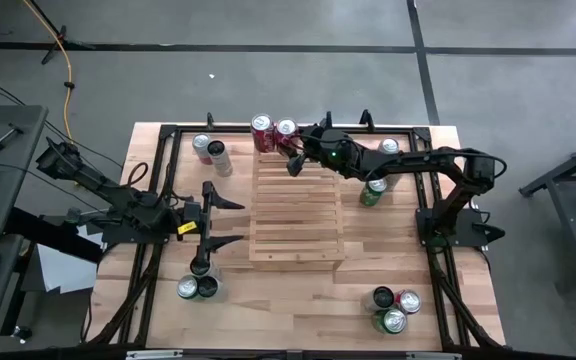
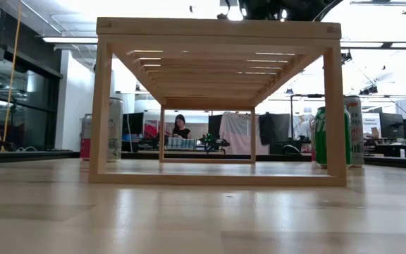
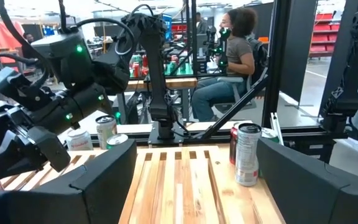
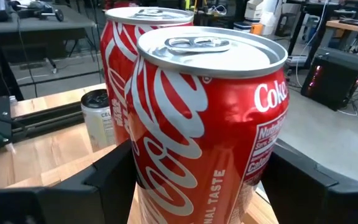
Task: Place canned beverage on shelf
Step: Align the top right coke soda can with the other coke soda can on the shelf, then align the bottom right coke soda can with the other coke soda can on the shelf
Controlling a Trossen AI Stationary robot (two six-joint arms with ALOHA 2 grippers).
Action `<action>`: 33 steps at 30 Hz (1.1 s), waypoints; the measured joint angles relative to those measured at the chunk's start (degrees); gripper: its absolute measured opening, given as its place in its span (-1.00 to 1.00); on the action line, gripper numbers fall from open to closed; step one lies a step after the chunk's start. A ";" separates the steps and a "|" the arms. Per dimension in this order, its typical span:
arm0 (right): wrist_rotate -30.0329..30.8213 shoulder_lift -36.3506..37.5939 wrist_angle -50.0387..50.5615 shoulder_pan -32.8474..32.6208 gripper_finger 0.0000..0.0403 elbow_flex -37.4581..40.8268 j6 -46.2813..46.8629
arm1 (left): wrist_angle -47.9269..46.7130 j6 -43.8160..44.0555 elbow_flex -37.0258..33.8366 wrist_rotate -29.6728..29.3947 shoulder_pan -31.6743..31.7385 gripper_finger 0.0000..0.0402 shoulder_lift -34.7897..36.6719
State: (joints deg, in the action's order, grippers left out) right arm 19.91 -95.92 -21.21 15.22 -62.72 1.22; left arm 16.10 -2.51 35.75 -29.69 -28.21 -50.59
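Right hand [image 1: 290,152] partly hiding red can [image 4: 210,130]

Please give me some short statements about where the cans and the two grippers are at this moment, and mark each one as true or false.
1. The right gripper is at the far edge of the shelf, fingers on either side of a red cola can. True.
2. A second red can stands right beside that one. True.
3. The left gripper holds a can. False: its fingers are spread at the shelf's left side with nothing between them.
4. A green can stands on top of the shelf. False: it stands on the table, to the right of the shelf.
5. In the left wrist view, a person sits beyond the table. True.
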 joint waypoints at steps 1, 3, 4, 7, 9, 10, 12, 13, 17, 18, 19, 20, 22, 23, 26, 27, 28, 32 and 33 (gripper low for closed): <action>0.04 0.00 0.02 0.00 0.36 0.00 -0.01 | 0.02 0.33 0.00 0.00 0.00 0.61 -0.02; 0.04 0.00 0.22 0.00 0.36 0.00 0.03 | 0.00 0.33 0.00 0.02 0.00 0.61 -0.02; 0.03 0.00 0.31 0.00 0.36 0.00 0.03 | 0.00 0.32 0.00 0.02 0.00 0.61 -0.02; -0.10 0.02 0.56 0.00 0.36 0.00 0.21 | 0.01 0.34 0.00 0.02 0.00 0.61 -0.01; -0.73 0.02 0.63 0.00 0.38 0.00 0.23 | 0.00 0.33 0.00 0.07 0.00 0.61 -0.02; -0.92 0.02 0.66 0.00 0.44 0.00 0.23 | 0.00 0.33 0.00 0.13 0.00 0.61 -0.02; -1.06 0.02 0.74 0.00 0.60 0.00 0.17 | 0.00 0.33 0.00 0.13 0.00 0.61 0.00; -1.12 0.02 1.25 0.00 0.68 0.00 0.20 | 0.00 0.34 0.00 0.13 0.00 0.61 -0.02; -1.32 -0.07 1.64 0.00 0.90 0.10 0.19 | -0.02 0.33 0.00 0.13 0.00 0.61 -0.02; -1.32 -0.02 1.74 0.00 0.92 0.09 0.17 | -0.05 0.34 0.00 0.14 0.00 0.61 -0.02; -1.32 -0.02 2.03 0.00 0.94 0.09 0.01 | -0.14 0.32 0.00 0.13 0.00 0.61 -0.02; -1.32 -0.02 2.48 0.00 0.94 0.11 -0.10 | -0.24 0.34 0.00 0.13 0.00 0.61 -0.02; -1.36 0.28 3.39 0.00 0.95 0.11 -0.16 | -0.48 0.34 0.00 0.14 0.00 0.61 -0.02; -1.36 0.71 4.68 0.00 0.95 0.11 -0.20 | -0.53 0.35 0.00 0.13 0.00 0.61 -0.02; -1.68 3.35 10.15 -0.20 0.96 0.11 -0.26 | -0.92 0.72 0.00 0.13 0.00 0.61 -0.01; -1.77 4.63 12.26 -0.36 0.96 0.11 -0.27 | -0.96 0.79 0.00 0.13 0.00 0.61 -0.01; -1.62 5.96 14.97 -0.62 0.96 0.11 -0.30 | -1.16 0.79 0.00 0.13 0.00 0.61 -0.02; -1.45 12.82 26.46 -2.23 0.97 0.11 -0.23 | -1.19 0.79 0.00 0.13 0.00 0.61 -0.01; -0.66 14.62 30.03 -2.90 0.97 0.11 -0.19 | -1.23 0.82 0.00 0.13 0.00 0.61 -0.01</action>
State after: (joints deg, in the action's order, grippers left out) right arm 19.25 -81.30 8.82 12.32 -62.61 1.03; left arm 14.87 -1.69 35.75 -29.56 -28.21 -50.60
